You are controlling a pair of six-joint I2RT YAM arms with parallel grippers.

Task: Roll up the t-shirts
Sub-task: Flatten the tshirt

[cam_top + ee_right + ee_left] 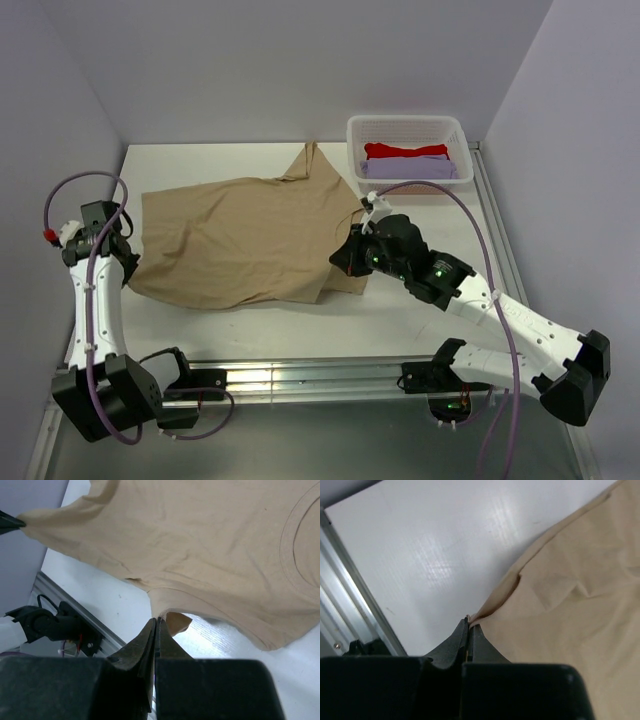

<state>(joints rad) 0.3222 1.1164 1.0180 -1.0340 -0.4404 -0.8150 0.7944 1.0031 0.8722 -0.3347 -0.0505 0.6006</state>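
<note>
White walls close in a white bench [420, 310] with a metal rail [300, 378] along its near edge. From above, the tan tee [240, 240] lies spread and creased across the middle, reaching from near the left edge towards the far right corner, where a basket [405, 124] holds a red tee [405, 151] and a lavender tee [405, 170]; neither wrist view shows the basket. The left gripper [128, 255] sits at the tan tee's left side and the right gripper [342, 262] at its right side, but from that height the fingertips are too small to judge. The left wrist view settles it: the left gripper [469, 622] is clenched on a corner of the tan tee [580, 610], with bare bench beyond. In the right wrist view the right gripper [156, 622] is likewise pinched tight on an edge of the tan tee [200, 535], the ribbed collar [290, 550] curves at the right, and the other gripper's tip shows at the far left, gripping the cloth's corner.
</note>
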